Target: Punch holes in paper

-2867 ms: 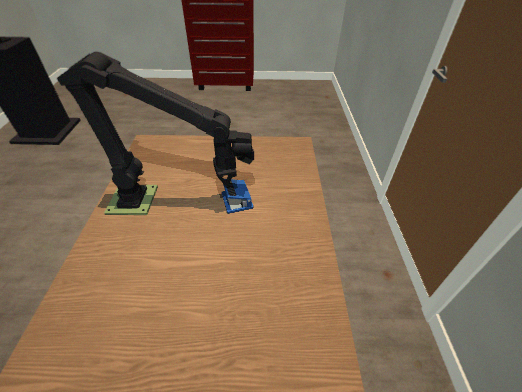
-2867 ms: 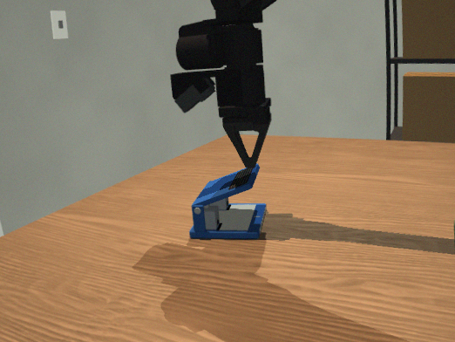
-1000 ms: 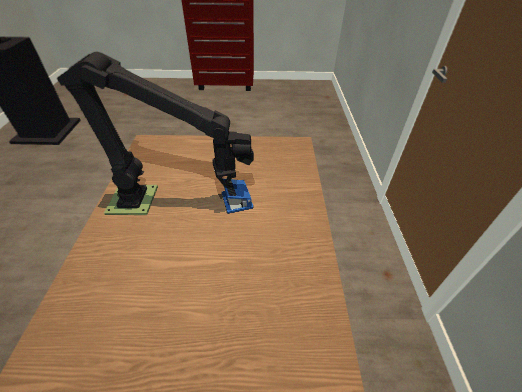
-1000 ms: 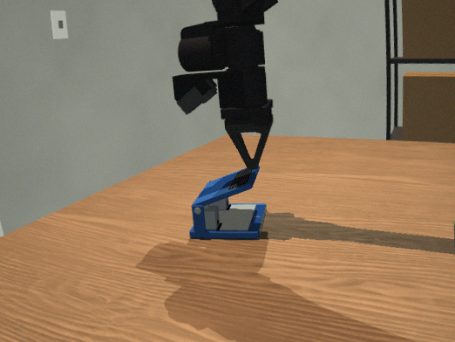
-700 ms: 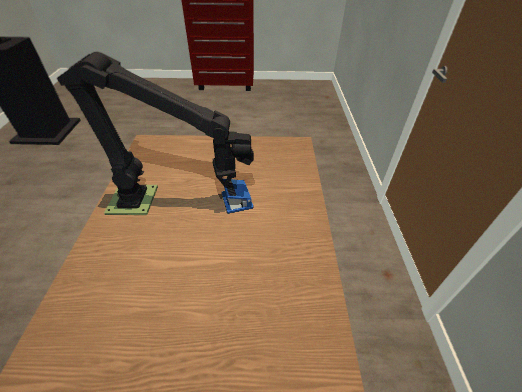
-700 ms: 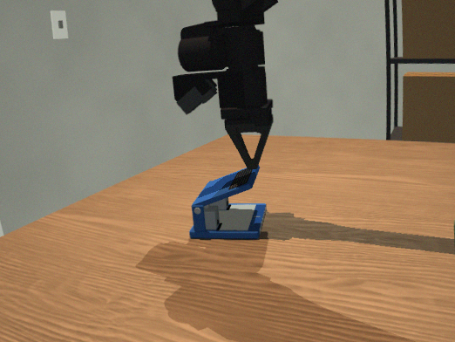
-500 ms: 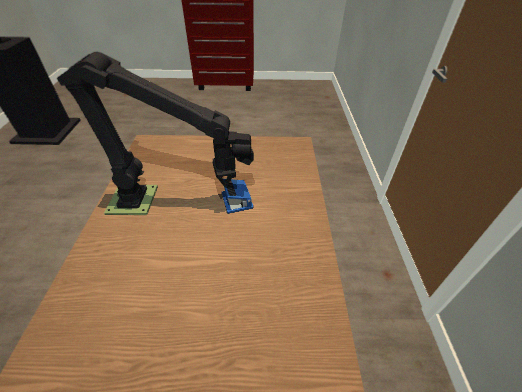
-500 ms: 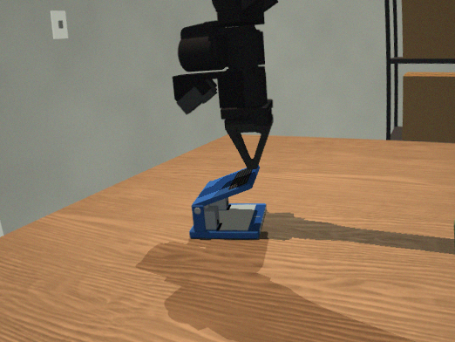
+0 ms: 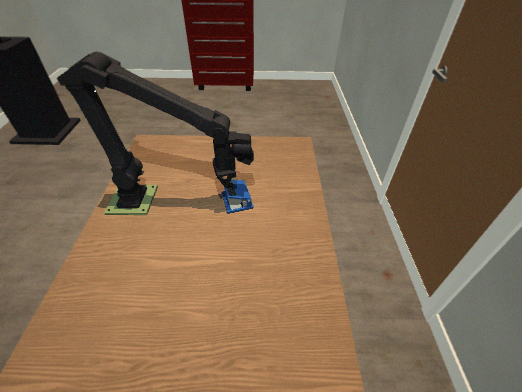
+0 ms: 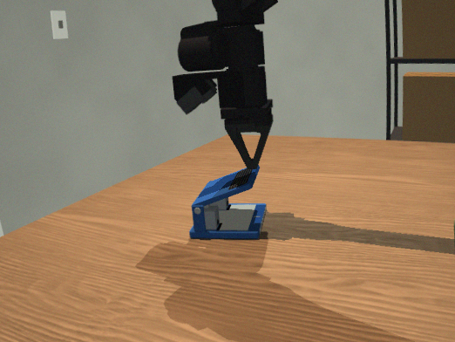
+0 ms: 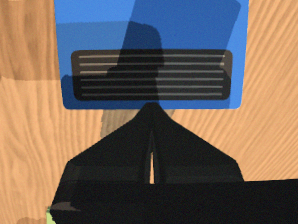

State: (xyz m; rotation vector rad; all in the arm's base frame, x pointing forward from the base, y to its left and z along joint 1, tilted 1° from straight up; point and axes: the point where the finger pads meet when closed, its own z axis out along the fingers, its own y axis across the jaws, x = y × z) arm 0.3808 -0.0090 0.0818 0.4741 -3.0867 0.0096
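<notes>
- The blue plastic hole punch stands upright on its flat base on the wooden table, in the far half of the top — near the middle of the table's width as the top view shows it.
- Its blue lever is raised at a slant, the free end high on the right in the exterior view and the hinge end low on the left beside a small grey pivot pin.
- A black ribbed grip pad lies across the lever's upper face near the free end.
- Under the lever, grey metal parts show inside the punch's open mouth; whether paper lies in there I cannot tell.
- The black parallel gripper points straight down, its two fingers drawn together into a closed V with nothing between them.
- The joined tips meet the lever at the far edge of the ribbed pad, right by the lever's free end — touching or only just above, the views do not settle.
- The dark six-joint arm reaches from a green square base plate on the table's left side, over to the punch on its right.
- A red drawer cabinet stands on the floor against the far wall.
</notes>
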